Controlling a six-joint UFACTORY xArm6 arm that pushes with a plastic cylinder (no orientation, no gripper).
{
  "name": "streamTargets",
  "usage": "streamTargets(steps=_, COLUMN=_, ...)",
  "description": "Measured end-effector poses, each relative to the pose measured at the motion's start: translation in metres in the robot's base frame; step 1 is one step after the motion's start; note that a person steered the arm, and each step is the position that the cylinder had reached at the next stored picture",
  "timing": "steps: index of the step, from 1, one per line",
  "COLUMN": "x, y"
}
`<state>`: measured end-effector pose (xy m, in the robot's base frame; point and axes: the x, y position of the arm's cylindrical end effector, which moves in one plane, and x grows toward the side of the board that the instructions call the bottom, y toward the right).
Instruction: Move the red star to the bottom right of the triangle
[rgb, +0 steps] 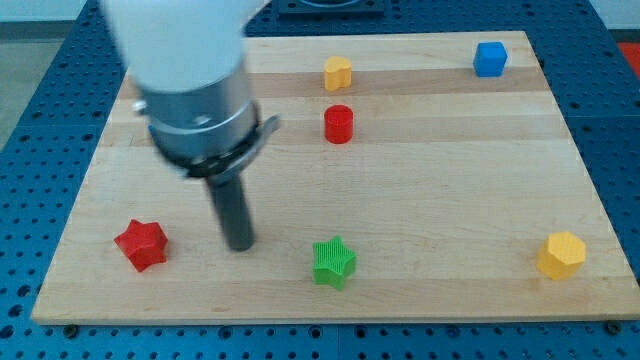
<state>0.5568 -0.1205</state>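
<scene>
The red star (141, 244) lies on the wooden board (430, 200) near the view's bottom left. My tip (240, 245) rests on the board just to the star's right, a short gap apart from it. A green star (333, 262) lies further right, near the bottom edge. No triangle block shows anywhere; the arm's body covers the board's upper left.
A red cylinder (339, 124) and a yellow block (338, 73) sit at the top middle. A blue cube (490, 59) is at the top right. A yellow hexagon block (561, 254) is at the bottom right. Blue pegboard surrounds the board.
</scene>
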Motion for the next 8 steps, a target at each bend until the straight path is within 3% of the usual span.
streamTargets(steps=1, x=0.049, y=-0.050)
streamTargets(steps=2, x=0.062, y=-0.061)
streamTargets(steps=3, x=0.061, y=-0.071)
streamTargets(steps=4, x=0.018, y=-0.075)
streamTargets(steps=6, x=0.018, y=-0.079)
streamTargets(steps=8, x=0.019, y=-0.124)
